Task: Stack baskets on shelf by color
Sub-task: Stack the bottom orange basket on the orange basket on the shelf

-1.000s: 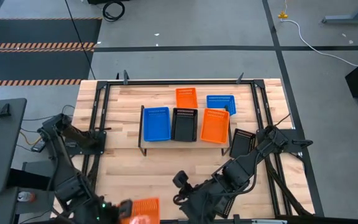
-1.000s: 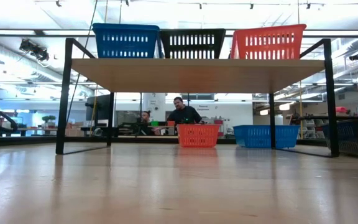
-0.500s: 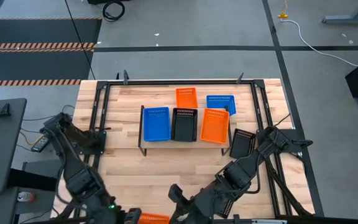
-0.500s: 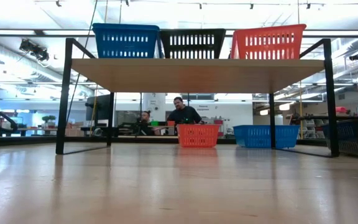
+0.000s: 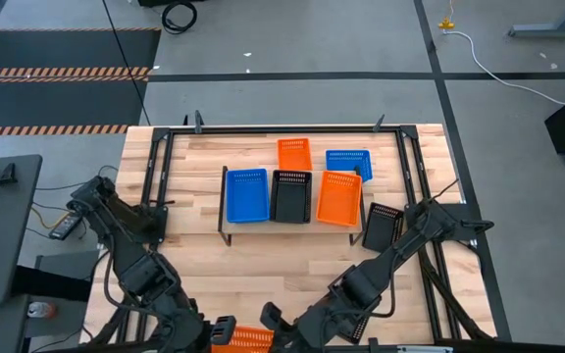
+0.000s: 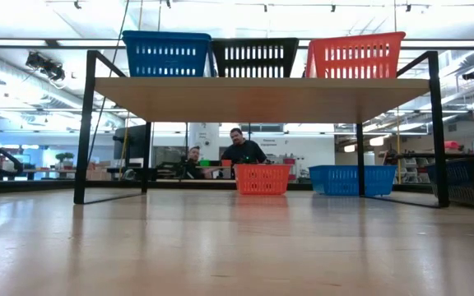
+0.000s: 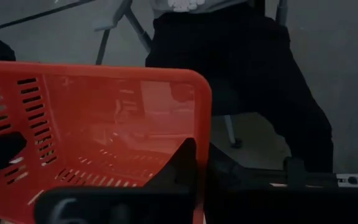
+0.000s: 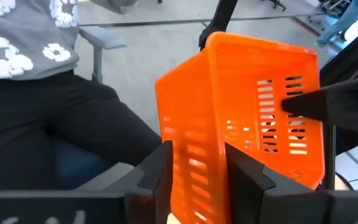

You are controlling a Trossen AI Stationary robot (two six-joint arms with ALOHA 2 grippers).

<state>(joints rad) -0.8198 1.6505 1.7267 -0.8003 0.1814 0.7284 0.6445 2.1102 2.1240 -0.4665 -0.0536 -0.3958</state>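
Observation:
An orange basket (image 5: 244,339) hangs tilted above the table's near edge, and my left gripper (image 5: 216,333) is shut on it. My right gripper (image 8: 202,177) is open just right of it. Its fingers stand on either side of the basket's near corner (image 8: 194,149); whether they touch, I cannot tell. On the shelf (image 5: 263,224) a blue basket (image 5: 246,194), a black basket (image 5: 290,195) and an orange basket (image 5: 339,197) rest side by side on their bottoms. In the low view they show in that order atop the shelf (image 6: 262,99). My left gripper holds the orange basket by one slotted wall near a corner (image 7: 199,134), and one dark finger (image 8: 306,104) shows on that wall's outer face. The other finger shows inside the basket. The basket is lifted clear of the table and tilted.
On the table behind the shelf are an orange basket (image 5: 294,153) and a blue basket (image 5: 348,162). A black basket (image 5: 382,224) lies right of the shelf. A seated person (image 8: 55,124) is close beyond the table's near edge, and people (image 6: 241,152) sit beyond the far edge.
My left gripper has swung toward the table's right along the near edge, rolling as it went, so the orange basket has tipped from flat to tilted. My right gripper has come toward the near edge until its fingers flank the basket.

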